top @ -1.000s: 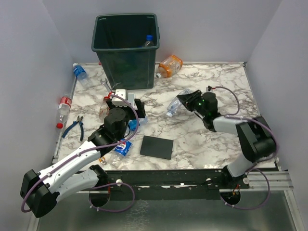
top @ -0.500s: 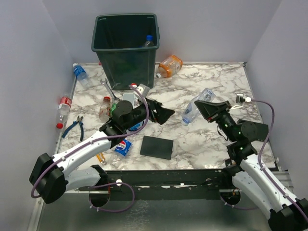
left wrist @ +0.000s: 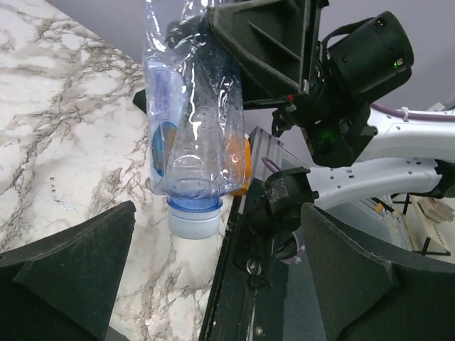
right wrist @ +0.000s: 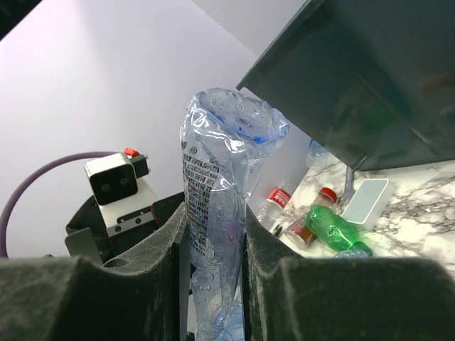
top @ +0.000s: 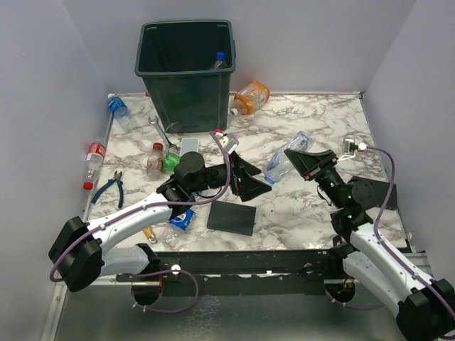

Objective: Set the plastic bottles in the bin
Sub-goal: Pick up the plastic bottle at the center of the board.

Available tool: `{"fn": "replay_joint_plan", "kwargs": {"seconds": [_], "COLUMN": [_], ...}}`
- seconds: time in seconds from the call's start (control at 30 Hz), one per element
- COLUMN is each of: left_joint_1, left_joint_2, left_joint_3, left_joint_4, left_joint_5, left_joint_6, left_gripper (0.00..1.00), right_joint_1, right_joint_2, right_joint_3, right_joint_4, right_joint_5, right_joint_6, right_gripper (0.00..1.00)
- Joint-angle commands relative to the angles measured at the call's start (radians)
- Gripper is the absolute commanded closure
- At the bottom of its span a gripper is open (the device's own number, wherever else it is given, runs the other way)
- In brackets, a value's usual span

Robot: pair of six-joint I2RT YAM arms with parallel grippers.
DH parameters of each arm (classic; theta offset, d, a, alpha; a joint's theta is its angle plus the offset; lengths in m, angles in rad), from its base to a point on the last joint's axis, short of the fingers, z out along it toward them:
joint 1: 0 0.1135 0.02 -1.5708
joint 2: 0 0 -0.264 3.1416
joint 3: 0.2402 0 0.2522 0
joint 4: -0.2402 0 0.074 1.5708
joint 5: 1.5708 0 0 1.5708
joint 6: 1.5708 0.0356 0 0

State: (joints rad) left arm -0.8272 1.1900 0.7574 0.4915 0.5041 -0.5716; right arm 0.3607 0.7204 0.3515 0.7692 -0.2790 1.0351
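**Right arm offers crushed bottle to left arm**

Top view: the right end effector pinches a crushed clear bottle, held off the desk near its centre. The left end effector sits at the bottle's 9 o'clock with its fingers spread, facing it. This is probably a handover, since the bin at 12 o'clock lies nearer the left arm. A blue-capped bottle is already inside. An orange-label bottle lies at the bin's 3 o'clock, and a red-label bottle at the desk's 9 o'clock.

Left wrist: the bottle hangs cap down, in line with the gap between the spread fingers, with no contact.

Right wrist: the fingers clamp the bottle mid-body, and the bin is at 1 o'clock.
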Motion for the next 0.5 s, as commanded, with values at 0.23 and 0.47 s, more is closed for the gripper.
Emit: {"fn": "replay_joint_plan", "kwargs": {"seconds": [0.23, 0.47], "left_joint_1": [-0.011, -0.014], "left_joint_2": [0.024, 0.050], "left_joint_3": [0.032, 0.039], "left_joint_4": [0.032, 0.029], "left_joint_5": [0.059, 0.061], "left_joint_6": [0.054, 0.058], "left_gripper": [0.14, 0.24], "right_joint_1": [0.003, 0.004], "right_joint_2": [0.091, 0.097], "right_joint_3": [0.042, 0.056], "right_joint_4": [0.178, 0.182], "right_joint_5": [-0.078, -0.088], "right_joint_6": [0.143, 0.161], "right_gripper": [1.00, 1.00]}}
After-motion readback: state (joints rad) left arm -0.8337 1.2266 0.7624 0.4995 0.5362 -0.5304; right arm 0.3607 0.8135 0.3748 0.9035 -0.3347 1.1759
